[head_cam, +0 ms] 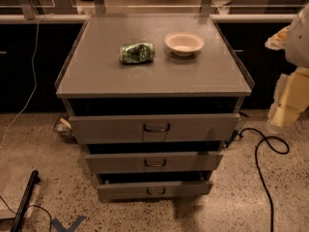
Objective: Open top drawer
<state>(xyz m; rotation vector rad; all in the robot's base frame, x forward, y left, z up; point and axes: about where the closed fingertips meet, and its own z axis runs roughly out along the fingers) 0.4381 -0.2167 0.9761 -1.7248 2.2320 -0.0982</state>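
The top drawer is the widest grey metal front of the cabinet, just under the grey top. Its small dark loop handle sits in the middle. A dark gap shows between the drawer front and the cabinet top. Two narrower grey drawers lie below it. My gripper is a pale yellow and white shape at the right edge of the view. It is away to the right of the cabinet and touches nothing.
A crumpled green can and a white bowl stand on the cabinet top. A black cable loops on the floor at the right. A black bar lies at the bottom left, and a wire basket sits left of the cabinet.
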